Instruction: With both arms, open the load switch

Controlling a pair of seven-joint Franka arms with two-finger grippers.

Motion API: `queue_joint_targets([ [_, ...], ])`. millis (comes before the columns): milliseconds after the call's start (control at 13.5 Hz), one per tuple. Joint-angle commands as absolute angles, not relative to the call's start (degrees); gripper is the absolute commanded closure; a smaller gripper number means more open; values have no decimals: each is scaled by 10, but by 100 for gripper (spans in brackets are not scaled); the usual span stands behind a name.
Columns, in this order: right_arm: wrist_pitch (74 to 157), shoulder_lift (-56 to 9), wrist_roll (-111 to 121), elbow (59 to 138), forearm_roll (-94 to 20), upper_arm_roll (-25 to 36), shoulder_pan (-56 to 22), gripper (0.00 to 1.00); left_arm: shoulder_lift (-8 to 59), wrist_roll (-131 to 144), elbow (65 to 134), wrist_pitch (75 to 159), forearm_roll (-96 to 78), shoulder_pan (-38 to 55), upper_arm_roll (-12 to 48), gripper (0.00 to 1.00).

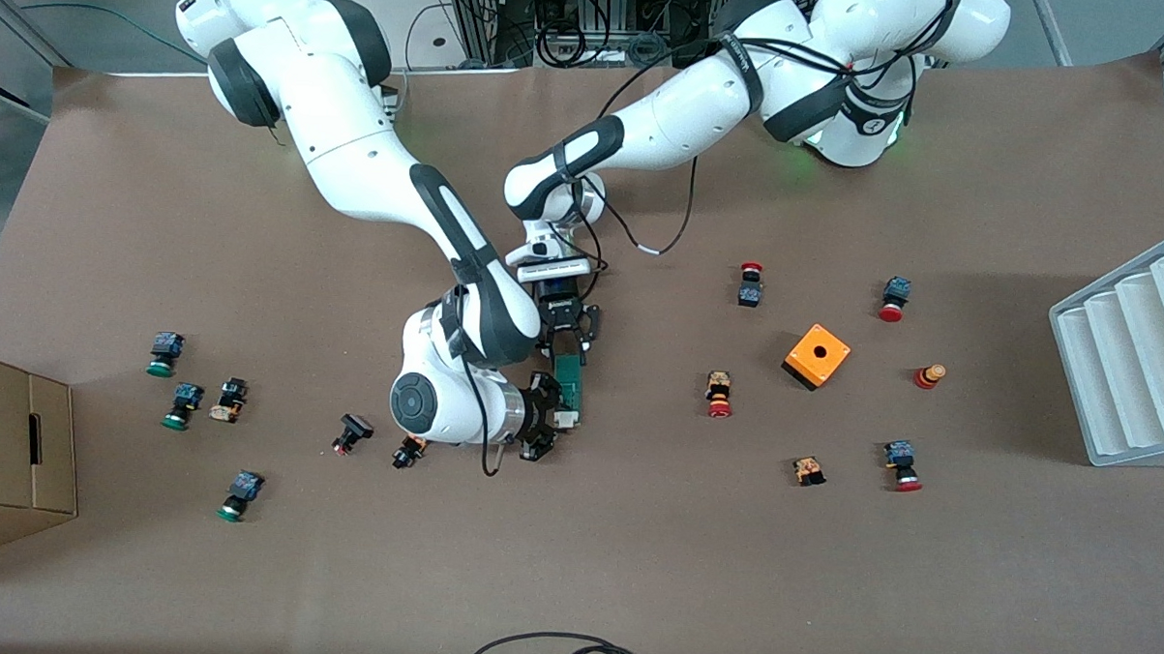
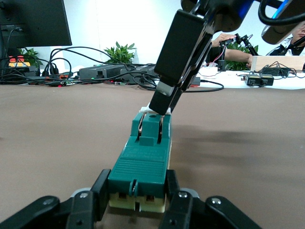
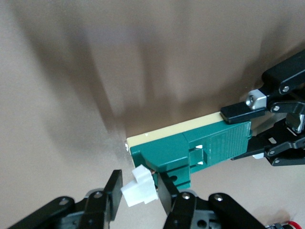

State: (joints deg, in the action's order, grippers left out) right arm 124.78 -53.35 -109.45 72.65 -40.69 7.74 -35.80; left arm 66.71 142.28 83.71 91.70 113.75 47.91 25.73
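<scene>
The load switch [image 1: 570, 383] is a slim dark-green bar on a pale base, lying on the brown table mid-way between the arms' ends. My left gripper [image 1: 567, 349] is shut on the end of the bar farther from the front camera, and its fingers [image 2: 101, 187] press both sides of the green body [image 2: 143, 164]. At the nearer end, my right gripper [image 1: 548, 421] stands open around the white tab [image 3: 140, 188]. The tab tilts up off the green body [image 3: 200, 148], and the fingers [image 3: 113, 187] sit loosely on either side. The left wrist view shows the right gripper [image 2: 162, 102] over the bar's other end.
Two small push buttons [image 1: 351, 433] [image 1: 408, 450] lie beside the right arm's wrist. An orange cube box [image 1: 817, 356] and more buttons sit toward the left arm's end. A cardboard box [image 1: 7, 442] and a white ribbed rack [image 1: 1133, 356] stand at the table's two ends.
</scene>
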Motion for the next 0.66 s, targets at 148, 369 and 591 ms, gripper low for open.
queue_joint_targets([
  [148,1245,-528,-1090,759,-417,76,-364,72,674,1423,833,913,1134,478,261,50],
  [369,1252,-526,-1112,757,-416,62,-366,81,674,1422,833,913,1134,478,261,50],
  [591,1259,-526,-1116,757,-416,62,-367,83,674,1422,833,913,1134,478,261,50],
])
